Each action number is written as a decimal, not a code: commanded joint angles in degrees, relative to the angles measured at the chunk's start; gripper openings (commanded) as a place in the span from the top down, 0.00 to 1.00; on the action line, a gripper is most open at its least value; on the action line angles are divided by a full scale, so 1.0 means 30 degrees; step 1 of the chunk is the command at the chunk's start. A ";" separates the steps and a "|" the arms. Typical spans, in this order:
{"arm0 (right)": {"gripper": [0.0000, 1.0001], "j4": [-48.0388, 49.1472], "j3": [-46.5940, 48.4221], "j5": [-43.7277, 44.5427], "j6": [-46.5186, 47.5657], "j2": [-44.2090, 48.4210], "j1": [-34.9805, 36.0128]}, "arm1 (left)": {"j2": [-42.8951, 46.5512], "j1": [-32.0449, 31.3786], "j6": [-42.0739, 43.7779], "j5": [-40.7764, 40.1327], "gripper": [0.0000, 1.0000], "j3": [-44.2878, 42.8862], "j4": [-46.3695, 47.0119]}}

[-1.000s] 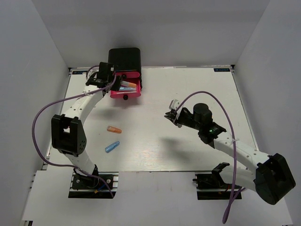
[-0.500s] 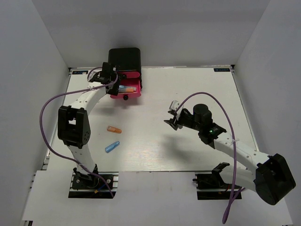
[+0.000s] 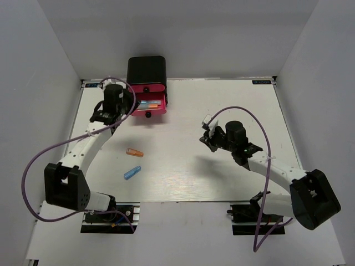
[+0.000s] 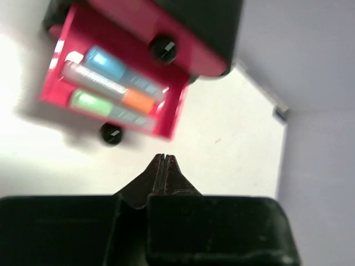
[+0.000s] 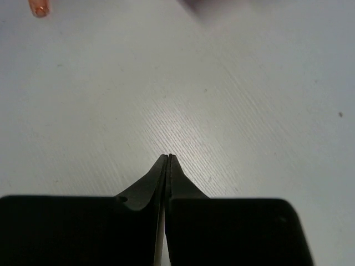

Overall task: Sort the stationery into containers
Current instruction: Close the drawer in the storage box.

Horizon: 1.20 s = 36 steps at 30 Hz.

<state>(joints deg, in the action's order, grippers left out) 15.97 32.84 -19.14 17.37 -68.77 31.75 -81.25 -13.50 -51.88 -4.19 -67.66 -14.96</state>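
The black cabinet [image 3: 147, 71] stands at the table's back with one pink drawer [image 3: 160, 102] pulled out. In the left wrist view that drawer [image 4: 61, 41] holds a blue piece [image 4: 113, 66], a grey piece with an orange tip [image 4: 111, 88] and a green-and-clear piece [image 4: 97, 105]. My left gripper [image 3: 125, 104] is shut and empty, just left of the drawer, with its fingertips [image 4: 165, 158] short of the knob [image 4: 111, 134]. An orange piece [image 3: 134, 152] and a blue piece [image 3: 132, 173] lie on the table. My right gripper [image 3: 207, 138] is shut and empty over the table's middle.
A closed pink drawer with a black knob [image 4: 163, 49] sits above the open one. White walls close in the table on the left, back and right. The orange piece's end [image 5: 40, 8] shows at the top left of the right wrist view.
My left gripper has drawn back from the drawer's side toward the left and near side, and its jaws have closed. The right gripper has also closed, staying about where it was.
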 commanded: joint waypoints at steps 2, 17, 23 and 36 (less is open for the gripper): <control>1.00 -0.0458 0.0157 0.0548 -0.1247 -0.0805 -0.0736 | 0.0861 0.0104 0.3051 0.1424 1.00 0.3731 0.1408; 1.00 -0.1952 0.1241 -0.0126 -0.1540 -0.1334 -0.1588 | -0.4722 0.0075 -0.0019 -0.2120 1.00 0.3895 0.5075; 1.00 -0.2304 0.1036 -0.0096 -0.1189 -0.0719 -0.1764 | -0.6663 0.0075 -0.2802 -0.3466 1.00 0.1928 0.4723; 1.00 -0.2480 0.0713 -0.0301 -0.0750 -0.0630 -0.1940 | -0.8422 0.0075 -0.6760 -0.3146 0.83 0.0787 0.6918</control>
<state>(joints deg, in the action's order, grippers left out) 8.54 34.39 -18.98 14.09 -71.50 26.30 -105.86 -13.56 -69.19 -14.00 -61.71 1.41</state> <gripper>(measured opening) 0.006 0.166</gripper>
